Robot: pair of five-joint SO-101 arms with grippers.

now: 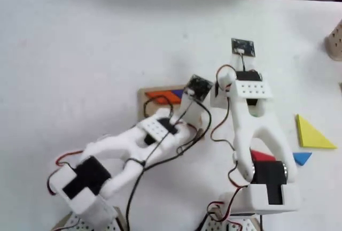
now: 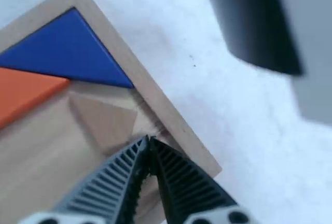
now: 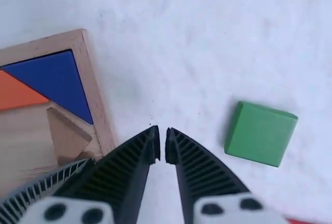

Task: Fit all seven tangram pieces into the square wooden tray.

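Observation:
The square wooden tray point(image 1: 143, 95) lies at mid-table with a blue triangle point(image 2: 67, 50) and an orange piece point(image 2: 21, 92) in it. A wood-coloured triangle point(image 2: 106, 120) lies beside them. My left gripper point(image 2: 149, 143) is shut and empty, its tips just over the tray's inner edge near that triangle. My right gripper point(image 3: 161, 137) is shut with nothing in it, above bare table just outside the tray's rim point(image 3: 91, 84). A green square point(image 3: 261, 133) lies close to it on the side away from the tray. A yellow triangle point(image 1: 315, 133), a small blue triangle point(image 1: 302, 158) and a red piece point(image 1: 262, 156) lie to the right.
The left arm point(image 1: 123, 148) and the right arm point(image 1: 255, 118) stand close together over the tray's right side. A wooden object point(image 1: 335, 41) sits at the table's right edge. White table stretches open at the back and left.

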